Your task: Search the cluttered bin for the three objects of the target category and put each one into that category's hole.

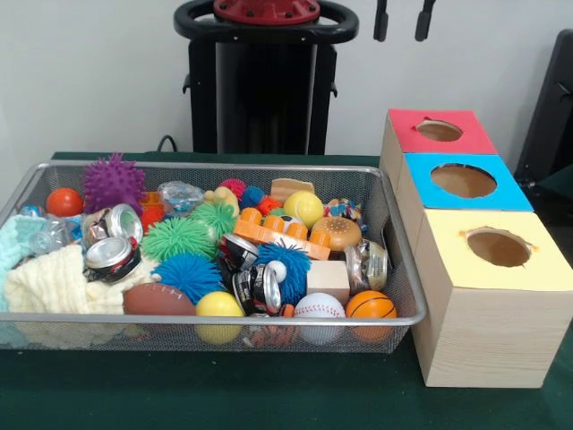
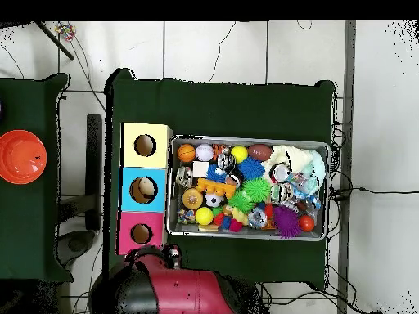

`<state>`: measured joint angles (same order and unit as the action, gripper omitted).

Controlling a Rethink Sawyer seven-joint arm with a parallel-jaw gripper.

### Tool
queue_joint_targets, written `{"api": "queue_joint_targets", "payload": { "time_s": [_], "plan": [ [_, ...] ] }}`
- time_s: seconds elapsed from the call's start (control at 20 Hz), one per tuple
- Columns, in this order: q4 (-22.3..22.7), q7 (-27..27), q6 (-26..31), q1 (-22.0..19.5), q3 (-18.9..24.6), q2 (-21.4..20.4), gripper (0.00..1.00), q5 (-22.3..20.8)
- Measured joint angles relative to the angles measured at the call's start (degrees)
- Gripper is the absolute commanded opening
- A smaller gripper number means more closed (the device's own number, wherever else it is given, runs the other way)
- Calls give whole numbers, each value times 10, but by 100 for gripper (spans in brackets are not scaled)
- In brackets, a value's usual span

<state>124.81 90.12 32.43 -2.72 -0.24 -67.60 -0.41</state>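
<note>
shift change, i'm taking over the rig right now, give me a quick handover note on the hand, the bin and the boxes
Hand: drawn back at the top edge of the front view, holding nothing; only its tips show, but they are apart, so it is open.
Wire-mesh bin: on the green table, full of clutter: sports balls, spiky balls, crushed cans, cloths, blocks.
Boxes: red box, blue box and yellow box stand in a row beside the bin, each with a round hole on top.
Done: nothing visibly; no object is in transit.
Left: find the three target items and drop each into its hole.
</note>
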Motion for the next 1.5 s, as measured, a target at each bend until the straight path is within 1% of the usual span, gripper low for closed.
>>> {"api": "queue_joint_targets", "payload": {
  "time_s": [0.35, 0.55, 0.75, 0.95, 1.5],
  "plan": [
    [-42, 0, 0, -21, -1, 65, 100, -12],
    [-63, 0, -2, -29, -3, 95, 100, -12],
    [-76, 0, -9, -36, -4, 115, 100, -12],
    [-81, 0, -10, -49, -4, 124, 100, -12],
    [-89, 0, -10, -98, -4, 124, 100, -12]
  ]
}}
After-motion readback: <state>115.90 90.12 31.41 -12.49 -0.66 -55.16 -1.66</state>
